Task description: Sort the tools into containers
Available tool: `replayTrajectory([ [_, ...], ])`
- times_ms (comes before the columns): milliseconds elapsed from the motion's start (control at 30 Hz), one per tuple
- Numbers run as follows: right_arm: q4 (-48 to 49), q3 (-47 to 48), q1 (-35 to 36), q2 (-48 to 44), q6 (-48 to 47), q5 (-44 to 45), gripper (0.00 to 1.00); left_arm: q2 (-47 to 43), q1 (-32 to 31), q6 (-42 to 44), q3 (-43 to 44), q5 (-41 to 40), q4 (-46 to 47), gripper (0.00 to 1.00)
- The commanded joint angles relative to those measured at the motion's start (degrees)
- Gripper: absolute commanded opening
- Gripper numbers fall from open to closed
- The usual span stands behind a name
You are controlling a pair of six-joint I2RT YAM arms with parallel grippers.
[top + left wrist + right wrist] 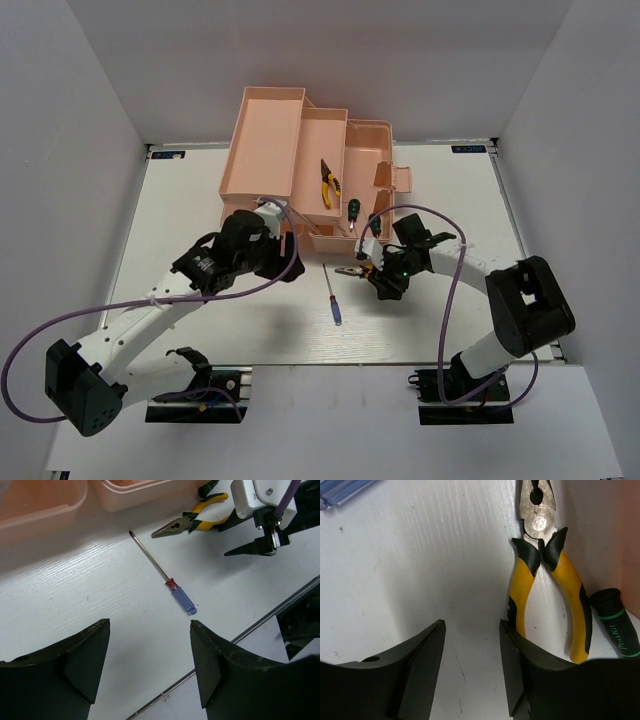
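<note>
Hung the left gripper [150,625] spread wide and empty over the counter [75,590], just in front of the toolbox [262,140] and above the blue-handled screwdriver [182,599] lying flat, likely lining up a pick. Held the right gripper [472,625] narrower, nothing between its fingers, near the toolbox front, just beside the yellow-handled pliers [567,580] and seemingly offset from them. Noted a green-banded screwdriver [617,625] just beside those. Found the second pliers [329,183] inside a toolbox tray, apparently sorted.
</note>
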Motion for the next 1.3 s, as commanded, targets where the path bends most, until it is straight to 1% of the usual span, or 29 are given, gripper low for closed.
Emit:
replayTrajectory([
  [0,1.5,2.8,-0.1,0.3,-1.6,0.1,0.54,-0.3,-1.2,-0.5,-0.1,0.5,0.6,0.75],
  [33,1.0,2.6,-0.1,0.4,-1.9,0.0,0.54,0.2,-1.2,-1.0,-0.1,0.5,1.1,0.75],
  [167,-3.0,3.1,0.0,1.7,-3.3,-3.4,0.47,1.7,-2.3,-1.0,-0.7,1.0,1.8,0.75],
  [233,-6.3,4.3,0.0,2.0,-4.7,-6.1,0.42,2.5,-2.9,-1.0,0.0,1.0,2.3,0.75],
  [267,-8.9,5.0,0.0,2.1,-5.4,-6.9,0.42,3.0,-2.9,-1.0,0.0,1.0,2.3,0.75],
  [333,-9.3,5.0,0.1,0.2,-5.5,-9.0,0.41,3.5,-3.5,-1.0,0.0,1.5,2.3,0.75],
  [400,-8.5,4.6,0.1,-2.8,-3.7,-9.3,0.42,4.1,-4.1,-1.0,0.5,1.5,2.3,0.75],
  [433,-7.8,4.7,-0.1,-5.0,-3.0,-9.4,0.46,4.1,-4.1,-1.0,0.5,1.5,2.3,0.75],
  [467,-7.9,4.9,-0.1,-6.5,-2.8,-9.4,0.47,4.1,-4.1,-1.0,0.5,1.5,2.9,0.75],
  [567,-7.8,6.2,-0.1,-7.7,-1.9,-7.1,0.51,5.1,-4.7,-1.0,0.5,1.5,3.5,0.75],
  [600,-7.3,6.3,-0.1,-7.4,-1.5,-5.1,0.52,5.1,-4.7,-1.0,0.5,1.5,4.0,0.75],
  [633,-4.8,6.0,0.1,-7.3,-0.8,-3.9,0.52,5.7,-4.7,-1.0,0.5,1.5,4.0,0.75],
  [667,-3.8,5.9,0.1,-7.1,0.1,-1.0,0.55,6.4,-5.2,-1.0,0.5,1.5,4.5,0.75],
  [700,-2.7,5.9,0.1,-5.6,0.5,1.2,0.55,6.4,-5.2,-1.0,0.5,1.5,4.5,0.75],
  [733,-2.9,6.5,-0.2,-5.0,0.7,3.0,0.56,6.9,-5.2,-1.0,0.5,1.5,4.5,0.75],
  [833,-4.2,8.6,-0.3,-0.4,1.2,4.8,0.61,7.4,-5.7,-1.0,0.5,1.5,4.5,0.77],
  [900,-4.1,9.5,-0.1,0.4,1.0,5.1,0.64,7.4,-5.7,-1.0,0.5,1.5,4.5,0.77],
  [1100,-3.1,9.5,0.2,3.3,1.5,5.2,0.64,6.9,-6.3,-1.5,-0.6,1.0,5.1,0.77],
  [1267,-2.2,9.0,0.1,5.4,1.7,6.1,0.56,6.9,-6.8,-2.0,-0.6,1.0,5.1,0.77],
])
